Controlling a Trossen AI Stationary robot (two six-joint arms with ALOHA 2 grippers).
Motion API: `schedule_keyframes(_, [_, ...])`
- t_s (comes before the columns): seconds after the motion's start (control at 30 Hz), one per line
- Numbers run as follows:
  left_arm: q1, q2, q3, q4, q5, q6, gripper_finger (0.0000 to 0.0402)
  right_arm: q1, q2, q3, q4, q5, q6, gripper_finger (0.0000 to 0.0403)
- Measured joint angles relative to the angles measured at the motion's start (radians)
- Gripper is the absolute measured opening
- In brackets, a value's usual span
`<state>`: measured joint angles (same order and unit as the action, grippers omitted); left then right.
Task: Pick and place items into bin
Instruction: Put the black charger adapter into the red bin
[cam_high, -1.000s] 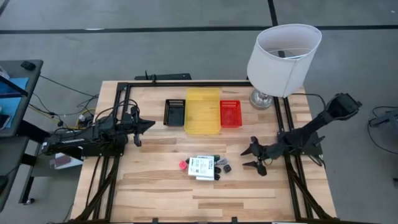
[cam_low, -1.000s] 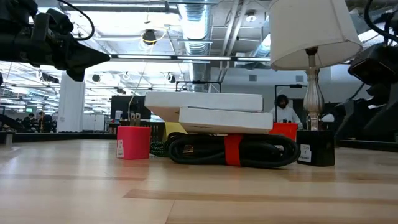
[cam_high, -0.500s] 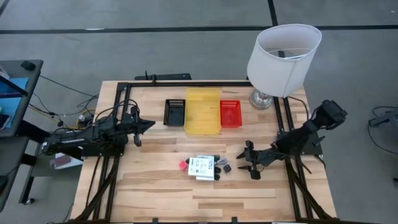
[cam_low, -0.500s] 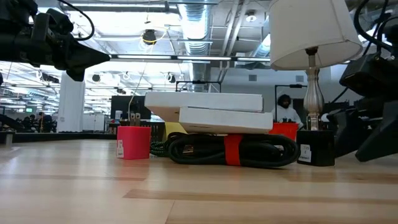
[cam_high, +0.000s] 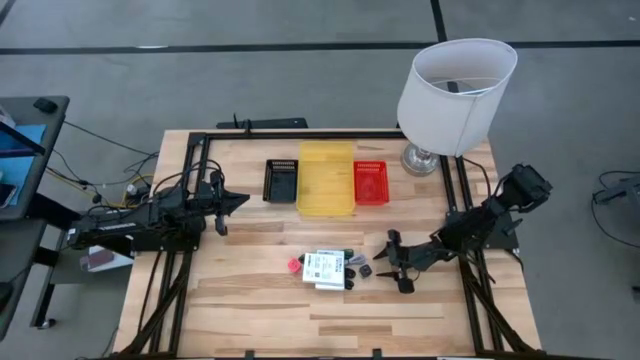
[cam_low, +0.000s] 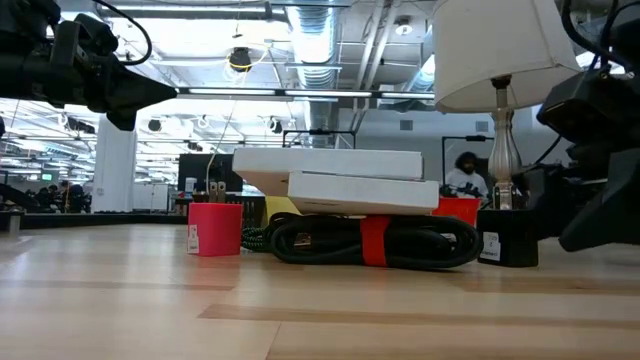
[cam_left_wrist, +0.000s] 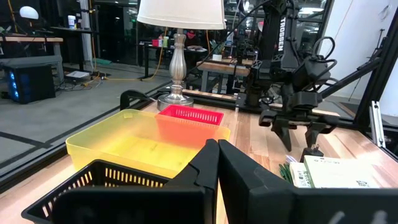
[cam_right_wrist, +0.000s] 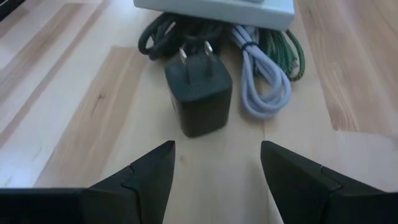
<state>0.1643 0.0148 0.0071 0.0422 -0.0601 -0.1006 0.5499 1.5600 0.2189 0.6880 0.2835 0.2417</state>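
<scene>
The items sit in a small cluster near the middle of the wooden table (cam_high: 250, 310): two white flat boxes (cam_high: 323, 268) stacked one on the other, a small red piece (cam_high: 294, 265) just beside them on the left arm's side, and a black plug cube (cam_right_wrist: 198, 97) on the other side. From table height the boxes rest on a coiled black cable (cam_low: 370, 243) wrapped with a red band. Close up, a grey looped cord (cam_right_wrist: 258, 78) and a green cable (cam_right_wrist: 287, 55) lie right beside the cube, their ends tucked under the boxes.

The right gripper (cam_high: 397, 271) hangs low just beside the cube, its two fingers spread wide with the cube lying ahead of the gap; it touches nothing.

Farther back stand three bins in a row: black basket (cam_high: 282, 180), yellow bin (cam_high: 326, 181), red basket (cam_high: 370, 183). A white-shaded lamp (cam_high: 455, 90) stands at the far corner.

The left gripper (cam_high: 238, 200) waits near the black basket, fingers pressed together, empty.
</scene>
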Motion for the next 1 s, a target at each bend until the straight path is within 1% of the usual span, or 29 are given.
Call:
schedule_keyframes(0.37, [0.0,0.0,0.0,0.0,0.0,0.0,0.0,0.0,0.0,0.031,-0.005,0.006,-0.065,0.023])
schedule_keyframes(1.0, [0.0,0.0,0.0,0.0,0.0,0.0,0.0,0.0,-0.001,0.045,-0.007,0.005,-0.068,0.023])
